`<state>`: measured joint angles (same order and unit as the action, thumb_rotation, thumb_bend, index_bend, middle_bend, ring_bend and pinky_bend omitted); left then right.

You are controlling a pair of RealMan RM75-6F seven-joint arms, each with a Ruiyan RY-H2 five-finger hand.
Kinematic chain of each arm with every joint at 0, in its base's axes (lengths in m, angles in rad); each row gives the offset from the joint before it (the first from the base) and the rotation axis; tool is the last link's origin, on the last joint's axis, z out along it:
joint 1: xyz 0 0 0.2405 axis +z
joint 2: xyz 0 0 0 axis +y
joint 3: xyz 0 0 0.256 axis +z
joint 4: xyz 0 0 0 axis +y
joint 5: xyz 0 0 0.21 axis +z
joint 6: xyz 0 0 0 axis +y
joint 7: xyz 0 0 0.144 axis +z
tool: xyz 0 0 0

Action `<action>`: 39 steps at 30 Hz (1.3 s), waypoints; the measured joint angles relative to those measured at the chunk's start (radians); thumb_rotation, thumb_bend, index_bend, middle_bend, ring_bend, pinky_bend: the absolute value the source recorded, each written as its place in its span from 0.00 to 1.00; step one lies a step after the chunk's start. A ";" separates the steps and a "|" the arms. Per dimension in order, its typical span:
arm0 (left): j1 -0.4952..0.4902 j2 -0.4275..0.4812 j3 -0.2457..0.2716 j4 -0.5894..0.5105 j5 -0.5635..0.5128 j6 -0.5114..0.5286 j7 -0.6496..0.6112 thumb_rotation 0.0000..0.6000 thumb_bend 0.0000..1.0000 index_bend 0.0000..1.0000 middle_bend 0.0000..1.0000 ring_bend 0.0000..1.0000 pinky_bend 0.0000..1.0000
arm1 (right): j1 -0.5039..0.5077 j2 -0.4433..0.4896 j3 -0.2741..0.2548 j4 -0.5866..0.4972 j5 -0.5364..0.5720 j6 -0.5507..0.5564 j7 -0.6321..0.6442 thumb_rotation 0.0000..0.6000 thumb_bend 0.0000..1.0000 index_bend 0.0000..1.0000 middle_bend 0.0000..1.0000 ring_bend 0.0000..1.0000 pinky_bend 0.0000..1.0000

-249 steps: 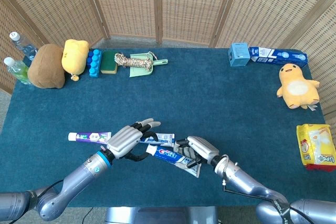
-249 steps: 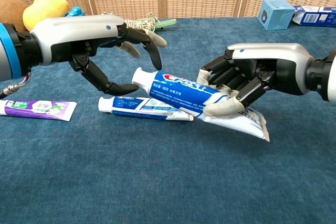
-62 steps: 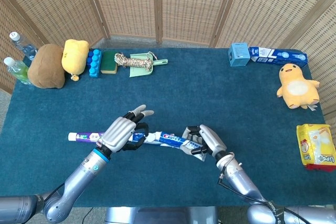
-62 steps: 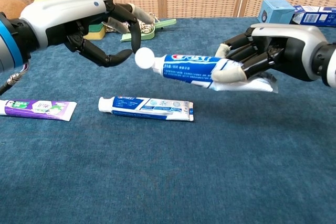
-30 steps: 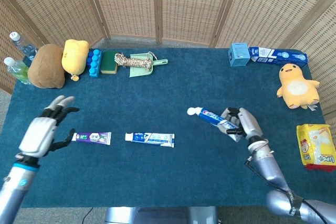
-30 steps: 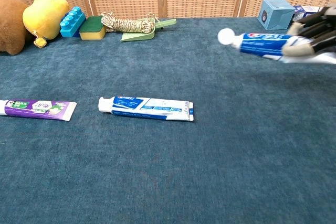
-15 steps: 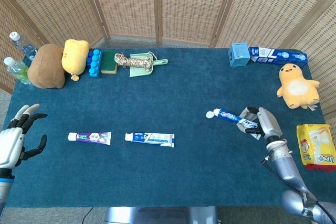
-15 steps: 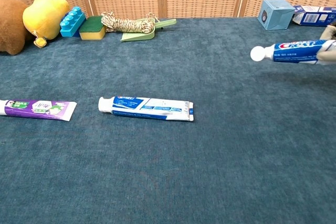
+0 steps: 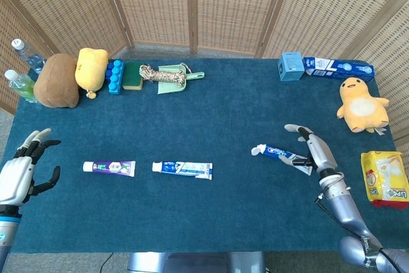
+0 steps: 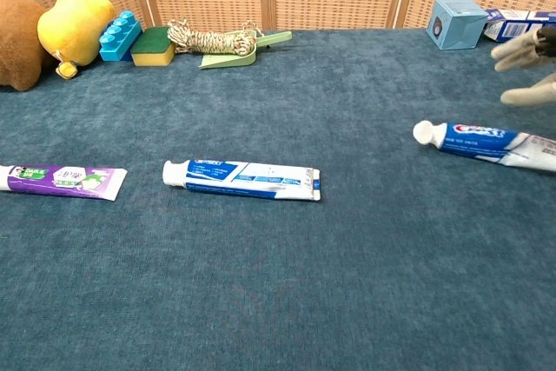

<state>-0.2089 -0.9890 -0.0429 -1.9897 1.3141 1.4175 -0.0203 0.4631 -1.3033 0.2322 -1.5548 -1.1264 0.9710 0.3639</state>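
Three toothpaste tubes lie on the blue cloth. A purple tube (image 9: 109, 167) (image 10: 61, 180) is at the left and a blue-and-white tube (image 9: 182, 169) (image 10: 241, 179) in the middle. At the right lies a Crest tube (image 9: 281, 153) (image 10: 485, 142) with a white cap. My right hand (image 9: 315, 149) (image 10: 527, 65) hovers open just right of the Crest tube, its fingers spread and holding nothing. Over the table's left edge my left hand (image 9: 21, 169) is open, well left of the purple tube; only the head view shows it.
Along the back left stand two bottles (image 9: 19, 78), a brown plush (image 9: 57, 81), a yellow plush (image 9: 91, 68), blue blocks (image 9: 114, 75), a sponge (image 9: 132, 75), a rope on a green dustpan (image 9: 167, 77). Back right: a blue box (image 9: 291, 66), a carton (image 9: 338, 66), a yellow duck plush (image 9: 360, 105). A yellow packet (image 9: 385, 178) lies at the right edge.
My right hand carried the Crest tube rightward, set it down on the cloth and let go, its fingers now spread. My left hand has withdrawn to the table's left edge.
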 measured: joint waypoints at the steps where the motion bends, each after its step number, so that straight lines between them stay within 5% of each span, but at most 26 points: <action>1: 0.001 0.000 -0.001 0.000 0.000 -0.001 0.002 1.00 0.43 0.20 0.08 0.00 0.10 | -0.002 -0.002 0.001 0.000 -0.007 0.008 0.002 0.82 0.19 0.16 0.20 0.08 0.25; 8: 0.014 0.007 0.007 0.009 0.002 0.000 0.057 1.00 0.43 0.20 0.08 0.00 0.07 | -0.029 0.003 -0.005 -0.040 -0.073 0.092 -0.014 0.81 0.19 0.16 0.20 0.06 0.25; 15: 0.045 0.013 0.031 0.014 0.021 0.022 0.132 1.00 0.43 0.21 0.09 0.00 0.07 | -0.071 0.011 -0.030 -0.090 -0.142 0.207 -0.109 0.92 0.19 0.20 0.21 0.06 0.25; 31: 0.144 -0.032 0.079 0.050 0.091 0.127 0.274 1.00 0.43 0.26 0.17 0.04 0.08 | -0.215 0.033 -0.113 -0.206 -0.254 0.508 -0.609 1.00 0.22 0.23 0.22 0.09 0.25; 39: 0.157 -0.038 0.080 0.039 0.133 0.141 0.290 1.00 0.43 0.26 0.17 0.04 0.08 | -0.249 0.048 -0.137 -0.221 -0.288 0.530 -0.603 1.00 0.22 0.24 0.22 0.09 0.25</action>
<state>-0.0517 -1.0266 0.0375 -1.9507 1.4472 1.5580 0.2695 0.2136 -1.2554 0.0952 -1.7759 -1.4143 1.5014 -0.2395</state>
